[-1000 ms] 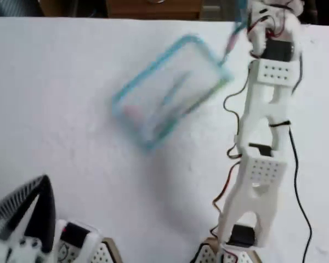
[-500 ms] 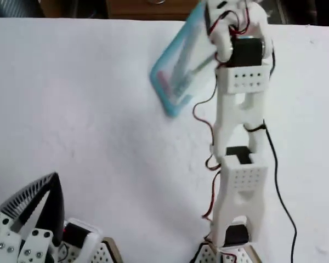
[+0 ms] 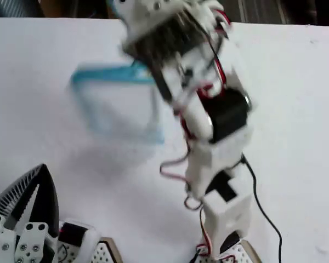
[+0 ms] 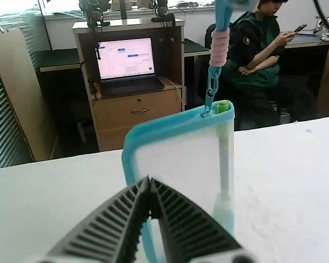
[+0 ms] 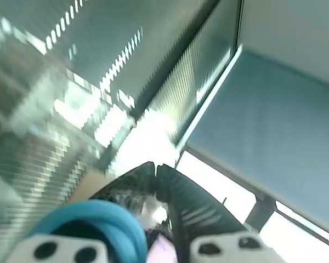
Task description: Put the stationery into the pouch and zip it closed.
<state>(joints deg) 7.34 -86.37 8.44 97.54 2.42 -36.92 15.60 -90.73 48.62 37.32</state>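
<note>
The right gripper (image 5: 155,169) is clenching the strap (image 4: 219,41) of the pouch (image 4: 178,159), its fingers pointing upward. The pouch is hanging upright from that strap over the white table (image 3: 49,60), and a pen (image 4: 223,159) is standing inside it along one side edge. The left gripper (image 4: 149,190) is sitting low near the table's front edge, fingers pressed together on nothing, pointing toward the pouch

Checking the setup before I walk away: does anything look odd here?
Yes: the pouch hangs upright by its strap from the right hand, seemingly off the table, rather than lying flat.
</note>
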